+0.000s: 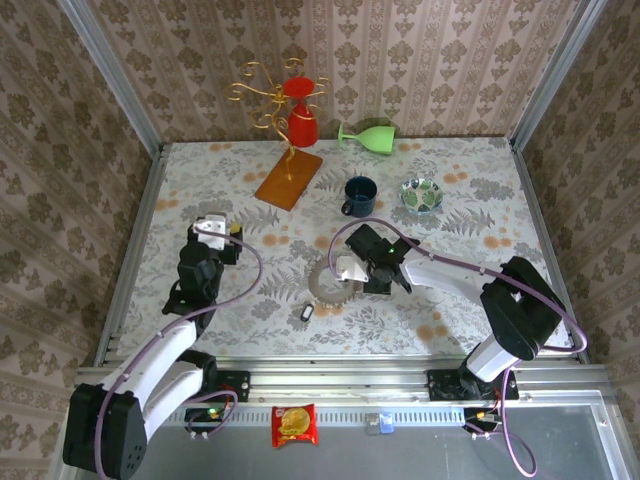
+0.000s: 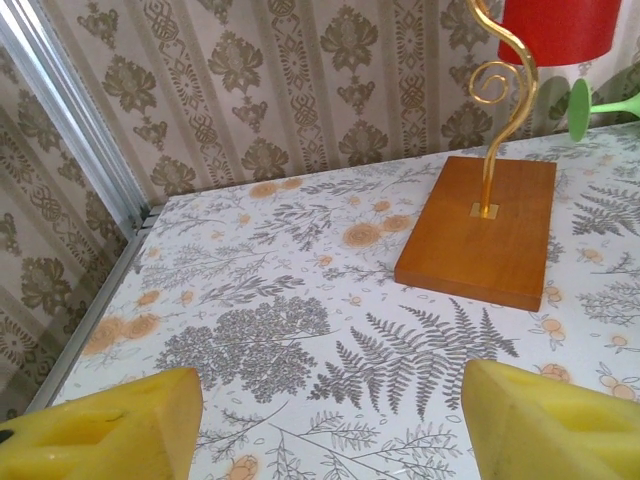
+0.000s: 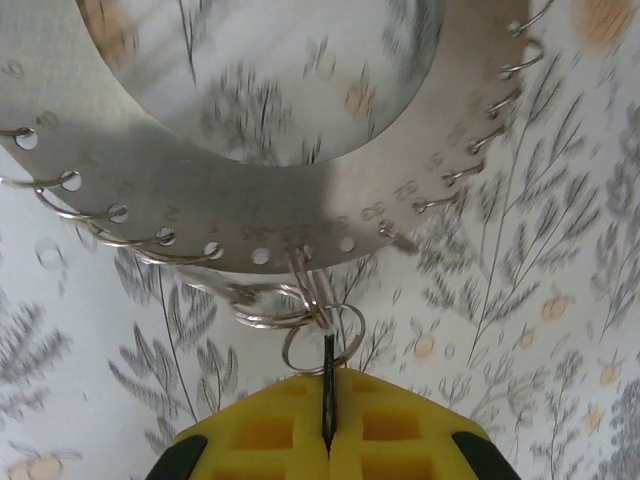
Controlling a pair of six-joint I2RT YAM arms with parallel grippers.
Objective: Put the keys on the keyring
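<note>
Top external view, left to right: my left gripper (image 1: 212,232) hangs over the left of the table (image 1: 470,330), fingers wide apart, nothing in them. A loose key (image 1: 307,312) lies on the table just near-left of the keyring (image 1: 326,288), not attached. The keyring sits mid-table, with wire loops (image 3: 130,240) through its rim holes. My right gripper (image 1: 362,270) is at the ring's right edge, pads pressed tight on a thin dark blade, likely the pinched key (image 3: 328,372), at a small split ring (image 3: 318,338). I'd say threading is underway and the loose key is left; can't tell if any key already hangs. Containers, far side: red cup (image 1: 302,127) inverted on gold stand (image 1: 290,178); mug (image 1: 360,196), inside dark, contents unclear; green glass (image 1: 367,136) on its side; patterned bowl (image 1: 421,194), nothing visible inside.
</note>
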